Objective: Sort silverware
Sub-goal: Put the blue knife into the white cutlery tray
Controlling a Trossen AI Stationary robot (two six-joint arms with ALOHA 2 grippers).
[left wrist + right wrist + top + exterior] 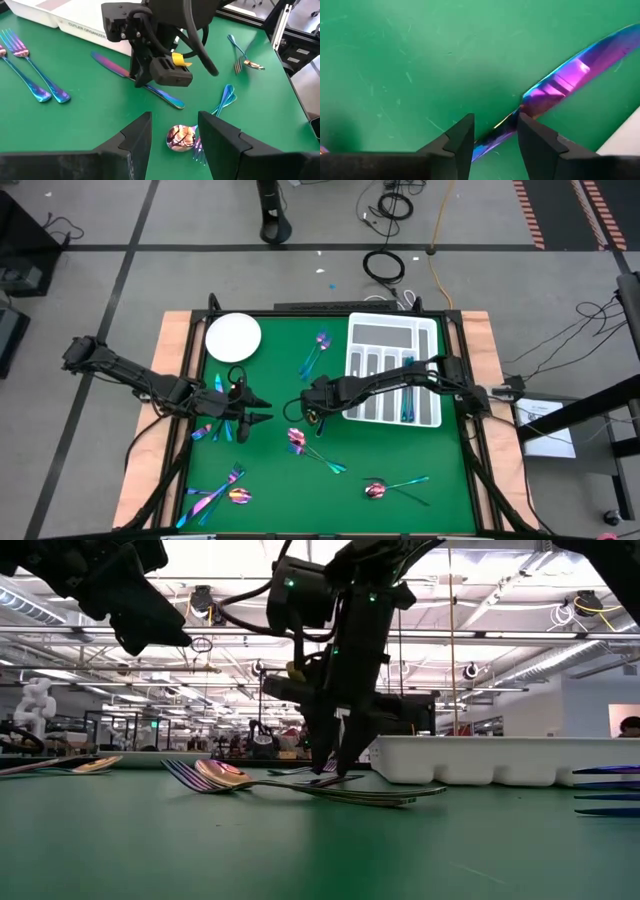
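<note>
Standing at upper right of the high view, the white compartmented tray (391, 370) holds at least one teal piece in a lower right slot (409, 412); the other slots cannot be read clearly. A round white plate (233, 337) sits at upper left of the green tabletop (275, 490), bare.

Right claw (495, 132): positioned just left of the tray in the high view, pointed down at the tabletop. Its fingers (457, 142) are spread apart, straddling a purple-blue knife (560, 82) that lies flat on the tabletop. The blade's narrow part passes between them; one finger looks to touch it, though no pinch is evident.

Left claw (172, 132): at centre left of the high view, fingers partly open, holding nothing, hovering above a spoon (181, 137) and fork (200, 152) lying together.

Remaining silverware is scattered on the tabletop: a pair at upper centre (318, 352), pieces at lower left (218, 495), and a spoon group at lower right (385, 488).
</note>
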